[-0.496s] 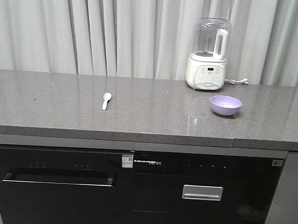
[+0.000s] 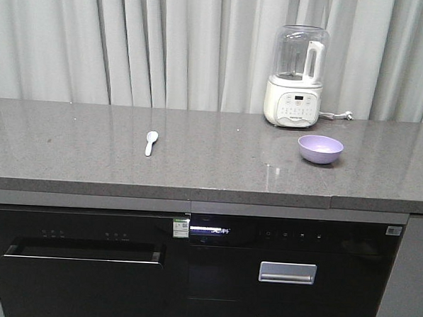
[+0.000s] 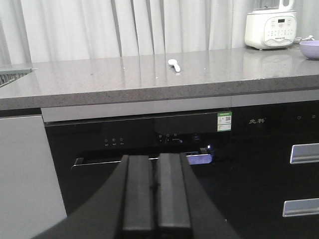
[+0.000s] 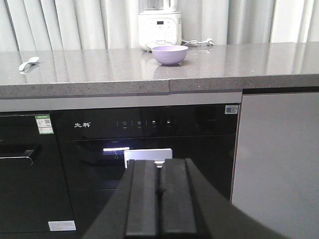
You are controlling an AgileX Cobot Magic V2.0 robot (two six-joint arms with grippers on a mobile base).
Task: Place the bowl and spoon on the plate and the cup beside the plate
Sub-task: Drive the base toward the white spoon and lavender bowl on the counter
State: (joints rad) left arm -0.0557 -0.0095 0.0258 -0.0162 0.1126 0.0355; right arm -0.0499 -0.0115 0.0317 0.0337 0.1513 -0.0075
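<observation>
The lavender bowl [image 2: 320,148] sits upright on the grey countertop at the right, also showing as the bowl [image 4: 170,54] and, at the frame edge, the bowl [image 3: 310,49]. The pale spoon [image 2: 150,142] lies on the counter left of centre; it appears too as the spoon [image 3: 174,64] and the spoon [image 4: 28,63]. The plate and the cup are out of view. My left gripper [image 3: 154,164] is shut with nothing in it, low in front of the black appliance fronts. My right gripper [image 4: 159,172] is also shut and empty, below counter height.
A white blender [image 2: 295,76] with a clear jug stands at the back right of the countertop [image 2: 211,169], its cord trailing right. Grey curtains hang behind. Below the counter are a black dishwasher [image 2: 85,258] and drawers with metal handles [image 2: 287,272].
</observation>
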